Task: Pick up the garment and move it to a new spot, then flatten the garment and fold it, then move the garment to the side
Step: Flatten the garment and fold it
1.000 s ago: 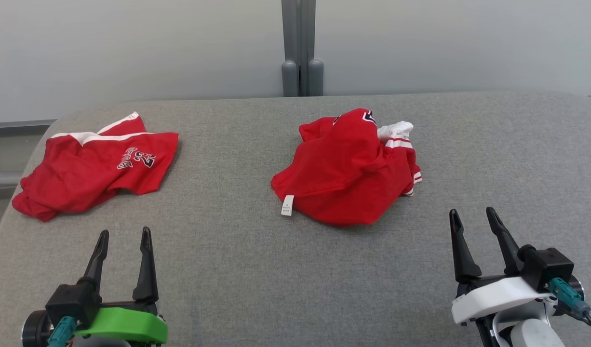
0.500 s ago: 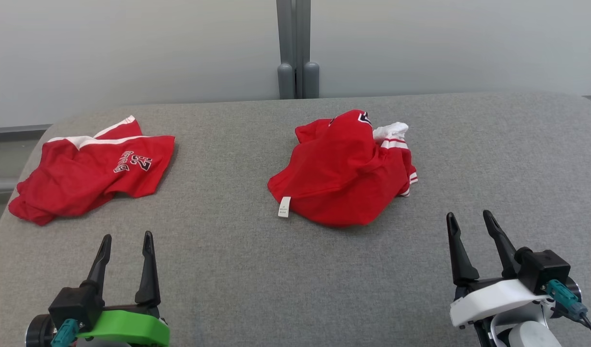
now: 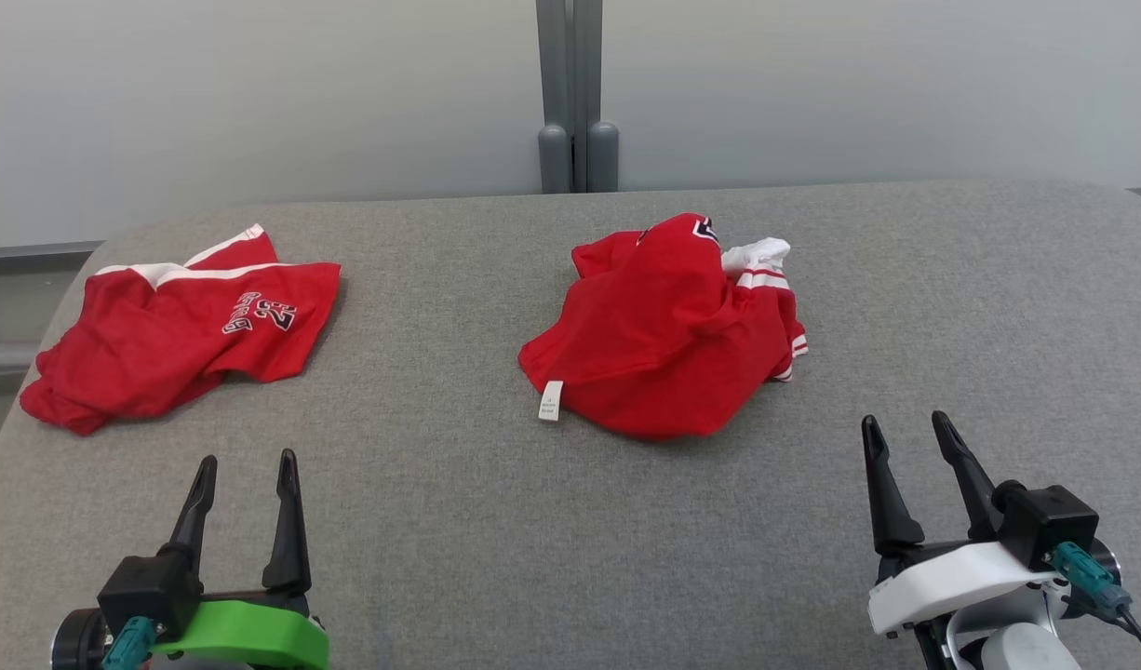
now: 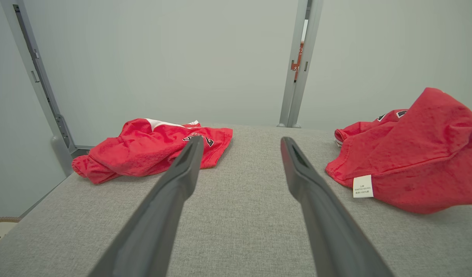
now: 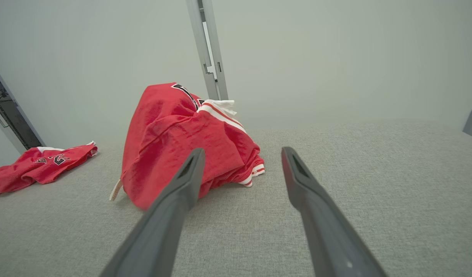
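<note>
The whole head view is shifting slightly, so the camera is moving; the garments are not changing place.

At the lower left, the left gripper (image 3: 247, 456) is hovering over the grey table (image 3: 496, 540) with its jaws spread fully, holding and touching nothing; at the lower right, the right gripper (image 3: 906, 417) is doing the same, pointing towards the crumpled garment (image 3: 664, 335) at the centre of the frame. This heap, its white label (image 3: 551, 401) showing at the near edge, is probably waiting to be picked up, so the arms are keeping back and open for the approach. At the upper left, the second garment (image 3: 161, 344) is lying flatter near the table edge, likely already put aside.
</note>
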Available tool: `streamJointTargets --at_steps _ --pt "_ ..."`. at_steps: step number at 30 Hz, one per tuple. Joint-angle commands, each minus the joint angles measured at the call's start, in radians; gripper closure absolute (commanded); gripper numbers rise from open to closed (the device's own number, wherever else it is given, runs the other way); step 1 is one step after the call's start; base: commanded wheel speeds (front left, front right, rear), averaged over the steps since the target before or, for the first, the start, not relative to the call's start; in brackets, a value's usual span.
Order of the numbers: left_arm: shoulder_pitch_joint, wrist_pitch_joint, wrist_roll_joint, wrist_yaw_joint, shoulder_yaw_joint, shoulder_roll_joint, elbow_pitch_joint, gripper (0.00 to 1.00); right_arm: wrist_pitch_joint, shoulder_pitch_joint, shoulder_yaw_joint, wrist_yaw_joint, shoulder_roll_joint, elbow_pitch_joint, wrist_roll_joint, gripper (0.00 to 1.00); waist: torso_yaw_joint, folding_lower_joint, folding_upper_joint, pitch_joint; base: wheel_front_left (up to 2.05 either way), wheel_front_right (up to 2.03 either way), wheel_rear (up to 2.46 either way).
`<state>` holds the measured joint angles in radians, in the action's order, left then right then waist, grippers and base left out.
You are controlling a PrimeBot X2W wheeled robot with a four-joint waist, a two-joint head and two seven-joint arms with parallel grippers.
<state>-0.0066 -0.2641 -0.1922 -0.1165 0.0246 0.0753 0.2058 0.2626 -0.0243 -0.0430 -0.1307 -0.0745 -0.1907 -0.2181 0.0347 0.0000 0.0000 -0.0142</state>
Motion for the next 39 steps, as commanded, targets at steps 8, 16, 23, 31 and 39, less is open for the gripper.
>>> streamJointTargets --at_steps 8,16,23,31,39 --pt "0.005 -0.001 0.01 -0.009 0.009 -0.006 0.002 0.0 0.003 0.002 0.007 0.0 0.001 -0.011 -0.002 0.0 -0.002 0.0 0.0 0.0 0.0 0.0 0.0" --pt "-0.004 -0.001 0.018 -0.013 0.014 -0.01 0.004 0.0 0.003 -0.045 -0.018 0.0 -0.009 -0.015 -0.002 0.0 0.0 0.0 0.0 0.006 0.0 0.0 0.0" --pt "-0.021 -0.001 0.021 -0.013 0.001 -0.013 0.003 0.0 0.003 -0.184 -0.064 0.0 -0.057 -0.053 0.012 0.0 0.013 0.0 0.0 0.03 0.0 0.0 0.0" --pt "-0.063 -0.001 0.015 -0.014 -0.026 -0.019 0.006 0.0 -0.014 -0.416 -0.104 0.0 -0.122 -0.174 0.026 0.0 0.056 0.0 0.0 0.099 0.0 0.0 0.0" --pt "-0.118 -0.001 0.008 -0.014 -0.065 -0.023 0.018 0.0 -0.082 -0.621 -0.158 0.0 -0.182 -0.374 0.002 0.0 0.123 0.0 0.0 0.171 0.0 0.0 0.0"
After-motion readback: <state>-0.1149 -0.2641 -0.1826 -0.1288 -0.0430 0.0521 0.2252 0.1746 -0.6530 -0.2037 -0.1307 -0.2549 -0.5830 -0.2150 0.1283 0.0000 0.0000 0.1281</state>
